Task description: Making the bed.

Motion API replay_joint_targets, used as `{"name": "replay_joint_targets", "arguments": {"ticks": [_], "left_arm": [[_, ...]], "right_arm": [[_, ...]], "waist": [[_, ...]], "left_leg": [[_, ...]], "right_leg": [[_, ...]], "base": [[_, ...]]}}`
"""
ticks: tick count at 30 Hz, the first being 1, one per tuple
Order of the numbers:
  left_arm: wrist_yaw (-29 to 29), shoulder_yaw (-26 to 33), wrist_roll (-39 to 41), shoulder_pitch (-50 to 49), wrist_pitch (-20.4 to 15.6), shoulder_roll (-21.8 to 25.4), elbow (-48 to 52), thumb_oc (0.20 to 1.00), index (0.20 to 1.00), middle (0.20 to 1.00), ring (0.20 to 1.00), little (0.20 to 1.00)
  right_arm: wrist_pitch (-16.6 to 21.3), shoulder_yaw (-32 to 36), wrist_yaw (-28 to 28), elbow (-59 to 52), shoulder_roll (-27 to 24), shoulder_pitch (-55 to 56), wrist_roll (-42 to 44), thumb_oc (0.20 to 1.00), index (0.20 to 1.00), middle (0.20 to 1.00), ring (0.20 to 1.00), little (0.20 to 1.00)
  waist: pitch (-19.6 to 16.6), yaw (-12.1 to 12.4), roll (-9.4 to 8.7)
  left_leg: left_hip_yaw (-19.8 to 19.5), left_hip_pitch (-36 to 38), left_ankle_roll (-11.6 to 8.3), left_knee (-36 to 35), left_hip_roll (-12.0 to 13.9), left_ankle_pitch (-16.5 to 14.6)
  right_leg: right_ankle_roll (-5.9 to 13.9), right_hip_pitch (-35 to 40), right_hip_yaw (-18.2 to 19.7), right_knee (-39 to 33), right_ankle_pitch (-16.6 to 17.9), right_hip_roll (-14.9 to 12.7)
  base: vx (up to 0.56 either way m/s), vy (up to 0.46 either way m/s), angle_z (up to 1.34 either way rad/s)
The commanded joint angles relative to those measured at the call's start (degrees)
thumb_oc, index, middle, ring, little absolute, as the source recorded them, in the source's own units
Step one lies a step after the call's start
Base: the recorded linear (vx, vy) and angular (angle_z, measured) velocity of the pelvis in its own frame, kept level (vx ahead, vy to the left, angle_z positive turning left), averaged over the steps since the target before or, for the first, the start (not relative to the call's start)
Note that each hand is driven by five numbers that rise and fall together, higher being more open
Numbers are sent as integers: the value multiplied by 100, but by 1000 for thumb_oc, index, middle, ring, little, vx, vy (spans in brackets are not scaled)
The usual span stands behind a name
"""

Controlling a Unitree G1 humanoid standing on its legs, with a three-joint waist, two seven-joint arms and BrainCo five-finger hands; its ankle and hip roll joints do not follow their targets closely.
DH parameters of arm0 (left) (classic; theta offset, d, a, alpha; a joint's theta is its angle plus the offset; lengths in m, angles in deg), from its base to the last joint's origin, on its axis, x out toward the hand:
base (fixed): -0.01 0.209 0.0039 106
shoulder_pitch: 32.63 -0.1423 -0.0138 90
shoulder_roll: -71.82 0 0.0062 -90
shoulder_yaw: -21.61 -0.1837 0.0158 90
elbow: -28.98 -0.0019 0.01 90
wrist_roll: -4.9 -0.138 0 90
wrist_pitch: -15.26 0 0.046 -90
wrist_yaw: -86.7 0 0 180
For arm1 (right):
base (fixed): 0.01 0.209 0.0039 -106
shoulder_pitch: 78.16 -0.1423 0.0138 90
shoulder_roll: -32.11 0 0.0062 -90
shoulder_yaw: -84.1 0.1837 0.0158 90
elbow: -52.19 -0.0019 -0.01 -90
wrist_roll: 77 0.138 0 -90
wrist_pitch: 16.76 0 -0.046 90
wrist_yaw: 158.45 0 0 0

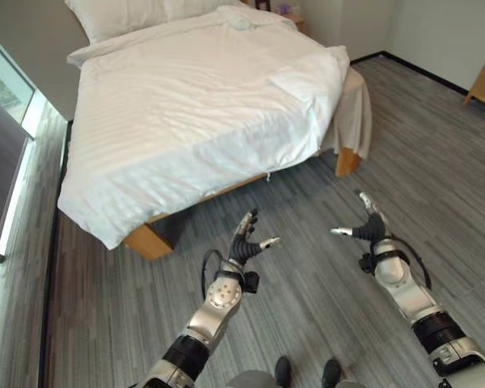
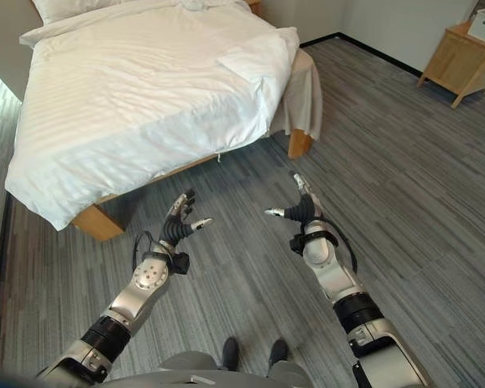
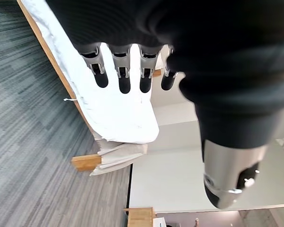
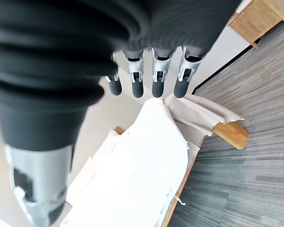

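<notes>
- Window [image 1: 4, 113]: runs along the far-left wall; a narrow strip of grey plank floor [image 1: 307, 202] separates it from the left side of the bed.
- Bed [image 1: 149, 241]: stands at far left to centre, well apart from both hands. The near-left wooden corner of the frame is exposed under the overhanging cover.
- White duvet [image 1: 186, 105]: covers the mattress and hangs over the near and left edges. Its near-right corner is folded back on itself, leaving a doubled flap on top.
- Pillow [image 1: 129, 14]: lies at the far end of the bed, against the wall.
- Beige sheet [image 1: 356, 113]: hangs uncovered at the near-right corner of the bed, above a wooden leg [image 1: 347, 162].
- Open room: a wide band of bare floor lies between the near edge of the bed and the hands, and continues to the right.
- Left hand [image 1: 246, 240]: raised above the floor, near centre, fingers straight and spread, thumb out to the right; it holds nothing.
- Right hand [image 1: 370, 226]: raised at about the same level, to the right, fingers extended toward the bed, thumb pointing left; it holds nothing.
- Wooden side table [image 2: 461, 44]: stands at far right against the wall, well apart from the bed.
</notes>
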Motion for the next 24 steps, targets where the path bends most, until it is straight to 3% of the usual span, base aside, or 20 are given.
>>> {"name": "replay_joint_targets", "arguments": {"ticks": [1, 24], "left_arm": [[-142, -216, -147, 514, -352, -17, 247, 1000, 1000, 1000, 1000, 1000], [-385, -4, -51, 119, -348, 129, 743, 1000, 1000, 1000, 1000, 1000]], "right_arm": [[259, 31, -119, -526, 18, -90, -127, 1000, 1000, 1000, 1000, 1000], [373, -30, -178, -925, 84, 497, -52, 1000, 1000, 1000, 1000, 1000]], "waist": [[-27, 202, -211], [146, 126, -161]], "left_leg": [[-841, 28, -455, -111, 368, -373], [-889, -149, -694, -76, 628, -289]], "right_leg": [[345, 327, -30, 302, -891, -341], [209, 263, -117, 126, -1017, -101]], "base": [[0, 0, 0], [23, -44, 0]]}}
